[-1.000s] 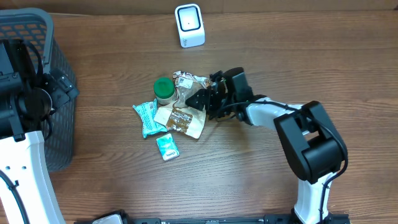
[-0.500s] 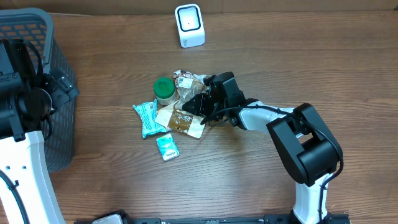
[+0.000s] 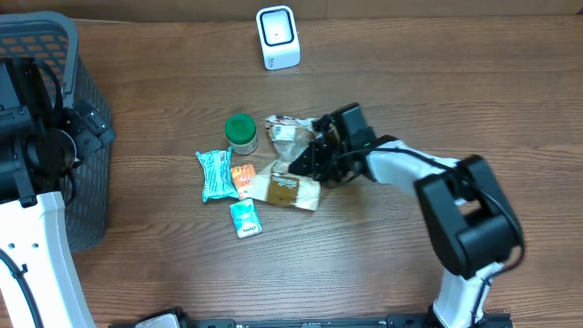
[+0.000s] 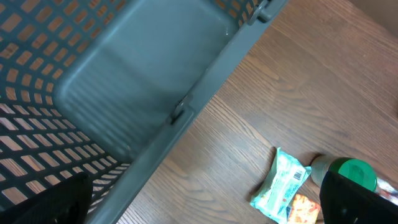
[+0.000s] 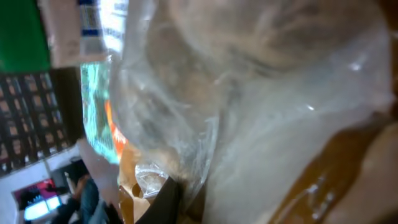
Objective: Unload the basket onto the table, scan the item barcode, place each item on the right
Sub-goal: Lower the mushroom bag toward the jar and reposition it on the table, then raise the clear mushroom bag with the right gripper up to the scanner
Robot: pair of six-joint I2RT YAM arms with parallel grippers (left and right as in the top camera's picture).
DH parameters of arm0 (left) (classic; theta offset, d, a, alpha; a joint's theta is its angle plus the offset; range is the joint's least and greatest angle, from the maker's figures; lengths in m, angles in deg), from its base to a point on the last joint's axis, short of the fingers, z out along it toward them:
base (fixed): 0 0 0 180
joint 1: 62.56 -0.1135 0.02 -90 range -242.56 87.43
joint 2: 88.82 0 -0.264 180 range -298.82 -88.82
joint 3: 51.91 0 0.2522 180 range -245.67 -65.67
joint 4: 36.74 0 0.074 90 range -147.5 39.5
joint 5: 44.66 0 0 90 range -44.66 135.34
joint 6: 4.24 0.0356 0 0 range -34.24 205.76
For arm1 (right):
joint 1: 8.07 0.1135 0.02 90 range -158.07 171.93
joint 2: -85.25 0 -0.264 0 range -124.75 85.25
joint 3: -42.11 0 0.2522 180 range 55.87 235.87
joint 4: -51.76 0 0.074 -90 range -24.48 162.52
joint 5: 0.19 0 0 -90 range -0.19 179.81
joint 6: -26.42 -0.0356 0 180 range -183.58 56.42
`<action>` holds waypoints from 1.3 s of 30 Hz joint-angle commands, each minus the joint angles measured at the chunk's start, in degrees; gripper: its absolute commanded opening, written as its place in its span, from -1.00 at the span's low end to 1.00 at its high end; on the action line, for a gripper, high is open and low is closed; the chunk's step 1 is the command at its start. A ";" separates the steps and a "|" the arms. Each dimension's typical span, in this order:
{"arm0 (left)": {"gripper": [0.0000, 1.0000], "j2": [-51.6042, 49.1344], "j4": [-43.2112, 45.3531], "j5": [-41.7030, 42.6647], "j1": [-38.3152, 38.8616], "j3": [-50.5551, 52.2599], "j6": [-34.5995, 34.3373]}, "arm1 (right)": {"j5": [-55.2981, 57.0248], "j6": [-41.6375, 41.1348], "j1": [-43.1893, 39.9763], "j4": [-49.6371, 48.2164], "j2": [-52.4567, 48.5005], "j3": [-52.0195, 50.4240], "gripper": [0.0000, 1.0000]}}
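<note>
Overhead: pinched clear packet [image 3: 287,135] in right claw [image 3: 310,155] — pickup step, seemingly, with left claw [image 4: 208,202] spread wide. Needed next: lift, then barcode turned toward far scanner [image 3: 278,36].

Glossy, crinkled clear plastic bag [image 3: 290,137] on matt wood-grain table [image 3: 410,73]; smooth grey plastic lattice basket [image 4: 211,74].

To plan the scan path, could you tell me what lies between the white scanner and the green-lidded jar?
Only bare wooden table, as the overhead view shows.
</note>
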 commanded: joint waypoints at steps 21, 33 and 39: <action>0.99 -0.09 0.09 -0.94 -0.24 -0.85 -0.17 | -6.88 26.03 -3.48 34.86 21.90 21.42 -0.92; 0.99 -0.09 0.09 -0.94 -0.24 -0.85 -0.17 | 17.66 22.62 -1.53 36.81 21.90 27.61 -0.92; 0.99 -0.09 0.09 -0.94 -0.24 -0.85 -0.17 | 49.92 21.51 2.78 29.97 21.31 31.21 -0.92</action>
